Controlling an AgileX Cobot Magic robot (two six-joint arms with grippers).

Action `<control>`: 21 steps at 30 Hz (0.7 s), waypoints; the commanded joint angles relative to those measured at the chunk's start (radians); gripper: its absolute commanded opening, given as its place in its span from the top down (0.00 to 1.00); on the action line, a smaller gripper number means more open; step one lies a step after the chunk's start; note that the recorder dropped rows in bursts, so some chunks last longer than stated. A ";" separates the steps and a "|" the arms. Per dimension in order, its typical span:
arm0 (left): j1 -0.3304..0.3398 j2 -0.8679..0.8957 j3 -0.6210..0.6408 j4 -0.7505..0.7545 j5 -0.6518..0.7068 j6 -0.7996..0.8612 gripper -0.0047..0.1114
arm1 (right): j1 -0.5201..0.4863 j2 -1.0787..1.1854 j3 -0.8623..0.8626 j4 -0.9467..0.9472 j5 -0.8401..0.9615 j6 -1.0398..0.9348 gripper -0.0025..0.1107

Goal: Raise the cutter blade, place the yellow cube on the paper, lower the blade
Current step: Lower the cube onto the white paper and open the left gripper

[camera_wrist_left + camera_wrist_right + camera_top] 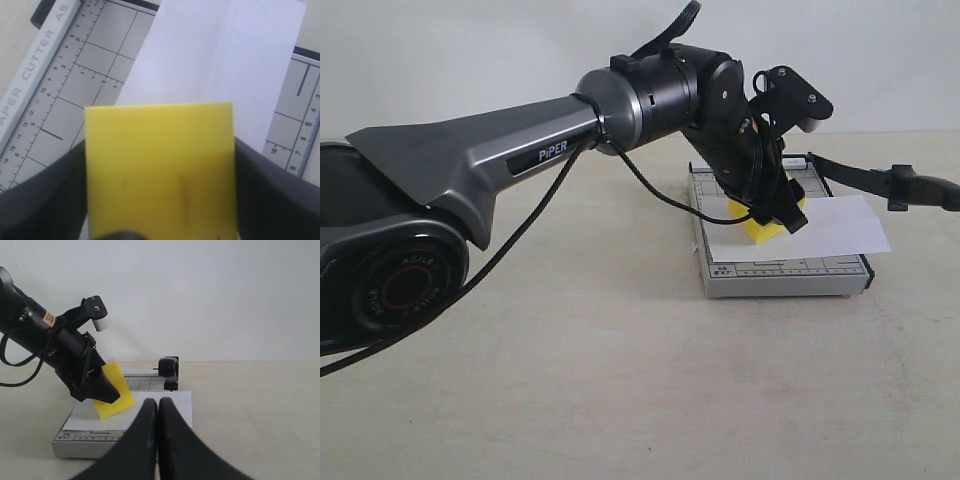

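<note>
The yellow cube (760,233) is tilted, its low edge at the white paper (840,228); whether they touch I cannot tell. My left gripper (775,218) is shut on the cube. In the left wrist view the yellow cube (160,170) fills the space between the black fingers (55,195), over the paper (225,50). The cutter blade (880,180) stands raised, its handle end out to the right. My right gripper (158,402) is shut and empty, in front of the paper (172,407), facing the blade's handle (169,371) and the cube (116,392).
The grey trimmer base (785,281) lies on a beige table, its ruler edge (35,85) printed with markings. The bulky left arm (500,160) stretches across the left half of the exterior view. A plain white wall stands behind.
</note>
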 commanded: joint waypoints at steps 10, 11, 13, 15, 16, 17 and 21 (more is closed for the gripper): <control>0.003 -0.003 -0.007 0.001 -0.005 -0.004 0.46 | 0.001 -0.006 -0.001 -0.002 -0.009 0.002 0.98; 0.003 -0.003 -0.007 0.001 -0.001 -0.004 0.46 | 0.001 -0.006 -0.001 -0.002 -0.009 0.002 0.98; 0.003 -0.003 -0.007 -0.001 0.014 -0.004 0.46 | 0.001 -0.006 -0.001 -0.002 -0.009 0.002 0.98; 0.003 -0.003 -0.007 -0.001 0.021 -0.004 0.43 | 0.001 -0.006 -0.001 -0.002 -0.004 0.002 0.98; 0.006 -0.003 -0.007 -0.001 0.021 -0.014 0.41 | 0.001 -0.006 -0.001 -0.002 0.000 0.002 0.98; 0.006 -0.003 -0.007 -0.001 0.021 -0.019 0.38 | 0.001 -0.006 -0.001 -0.002 0.000 0.002 0.98; 0.008 -0.003 -0.007 -0.001 0.019 -0.026 0.28 | 0.001 -0.006 -0.001 -0.002 0.000 0.002 0.98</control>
